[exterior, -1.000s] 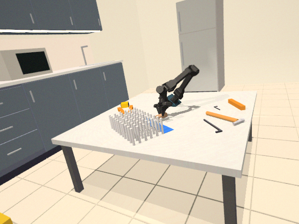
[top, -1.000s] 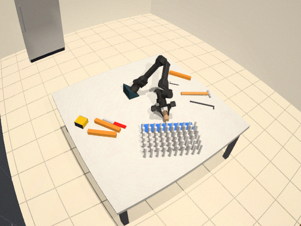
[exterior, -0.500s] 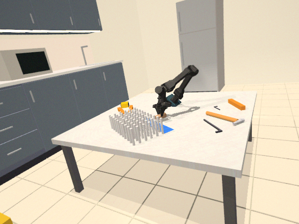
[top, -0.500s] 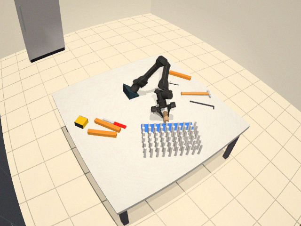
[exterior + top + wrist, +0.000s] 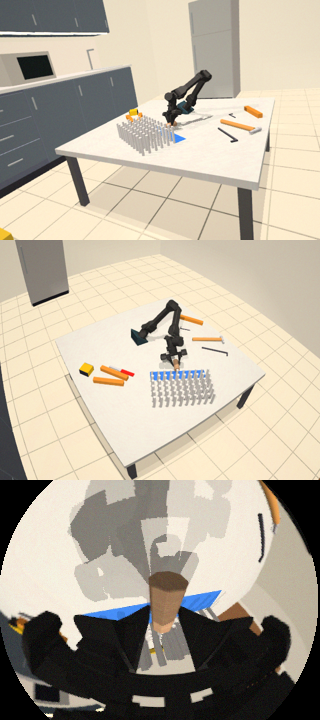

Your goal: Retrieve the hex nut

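Observation:
My gripper point(image 5: 176, 363) point(image 5: 171, 123) point(image 5: 166, 614) is shut on a brown wooden tool handle point(image 5: 176, 365) point(image 5: 167, 600), just behind the blue taped strip point(image 5: 155, 375) point(image 5: 179, 138) point(image 5: 202, 600). The handle points toward the spacer field; the tool's working end cannot be made out among the rods. The grey metal spacers point(image 5: 167, 402) point(image 5: 141, 148) stand upright in rows, the nearest row to the gripper beside or over the strip in the top view. The hex nut is visible as a small yellow thing among the spacers, between the fingers in the wrist view.
A hammer point(image 5: 206, 339) point(image 5: 236, 125), a long black hex key point(image 5: 214, 350) point(image 5: 226, 133) and a small one point(image 5: 185, 329) lie on one side, near an orange bar point(image 5: 192, 320). Opposite lie two orange bars point(image 5: 113, 372) point(image 5: 108, 381), a red-handled tool point(image 5: 127, 372) and a yellow-black block point(image 5: 86, 369).

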Action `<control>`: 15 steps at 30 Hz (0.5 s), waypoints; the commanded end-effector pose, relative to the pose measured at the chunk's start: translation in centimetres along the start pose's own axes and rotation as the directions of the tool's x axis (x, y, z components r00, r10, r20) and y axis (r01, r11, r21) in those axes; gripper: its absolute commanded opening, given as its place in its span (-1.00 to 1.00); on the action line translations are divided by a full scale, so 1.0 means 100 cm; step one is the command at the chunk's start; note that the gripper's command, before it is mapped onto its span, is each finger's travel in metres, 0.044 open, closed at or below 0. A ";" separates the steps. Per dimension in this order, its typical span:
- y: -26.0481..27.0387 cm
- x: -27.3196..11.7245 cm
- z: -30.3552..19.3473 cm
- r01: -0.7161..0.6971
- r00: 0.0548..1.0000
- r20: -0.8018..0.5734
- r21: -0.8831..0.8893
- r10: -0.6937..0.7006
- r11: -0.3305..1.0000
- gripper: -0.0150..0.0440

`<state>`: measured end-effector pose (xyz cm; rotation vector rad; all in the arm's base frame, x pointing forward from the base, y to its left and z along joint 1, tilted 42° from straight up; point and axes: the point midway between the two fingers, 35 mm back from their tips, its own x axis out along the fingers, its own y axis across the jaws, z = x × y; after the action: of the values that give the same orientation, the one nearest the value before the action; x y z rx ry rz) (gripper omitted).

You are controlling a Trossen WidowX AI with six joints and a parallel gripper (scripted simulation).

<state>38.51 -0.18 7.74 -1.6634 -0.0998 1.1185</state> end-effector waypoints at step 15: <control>0.000 0.004 -0.008 0.006 1.000 -0.006 -0.010 -0.006 1.000 -0.49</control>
<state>39.20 -0.53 7.54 -1.6696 -0.1035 1.1132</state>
